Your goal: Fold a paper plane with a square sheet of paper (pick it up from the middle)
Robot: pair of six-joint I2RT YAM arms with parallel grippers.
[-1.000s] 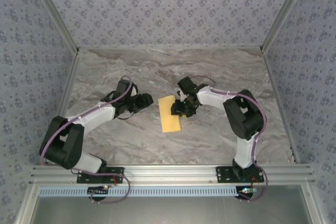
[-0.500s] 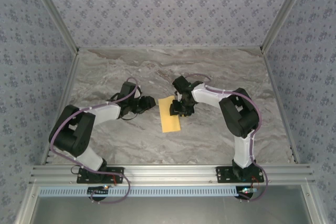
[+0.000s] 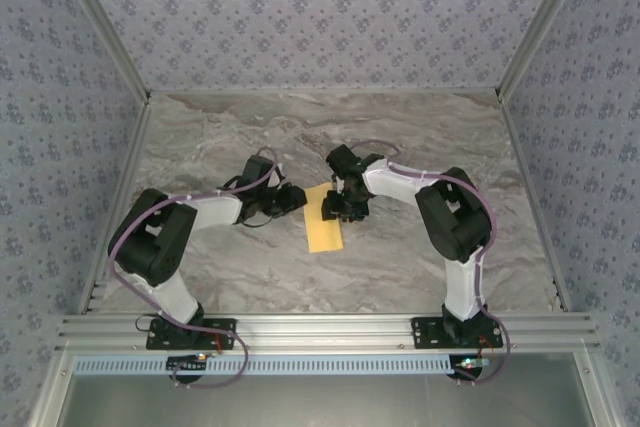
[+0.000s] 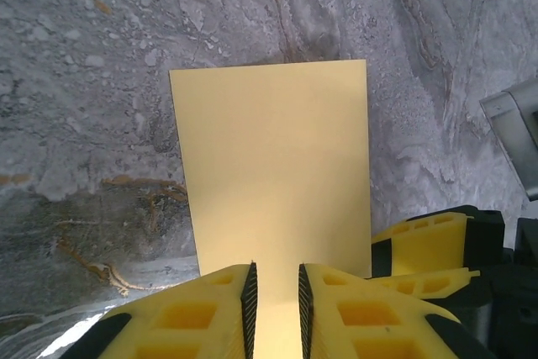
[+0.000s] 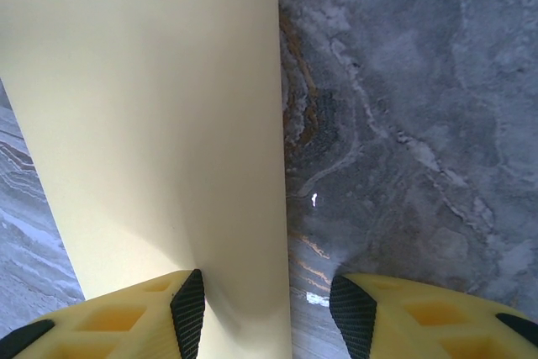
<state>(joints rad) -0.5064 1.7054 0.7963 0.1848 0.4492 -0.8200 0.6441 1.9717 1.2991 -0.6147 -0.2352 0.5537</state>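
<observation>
- Looking first at the left gripper [image 4: 276, 313], its yellow fingers are nearly shut, with just a thin gap between them.
- Yellow paper fills that thin gap. I cannot tell if the fingers have pinched it or are just above it.
- From these fingers the sheet of paper [image 4: 269, 166] runs away toward 12 o'clock, lying flat on the marble table [image 3: 420, 137].
- The right gripper [image 5: 261, 317] is about half open and is not holding anything.
- One long edge of the paper runs up between its fingers. The black pad [image 5: 189, 308] at 9 o'clock sits right on the paper, and the other pad is over bare table.
- The paper dips a little beside that pad, so it may be pressed down there.
- From above, the paper lies between the two grippers, at 4 o'clock from the left one and 7 o'clock from the right one. Both are partway along its length.
- The sheet looks long and thin now, not square, so I think it is folded in half once.
- I see no slanted nose folds or wings yet, so I think most of the folding is left to do.
</observation>
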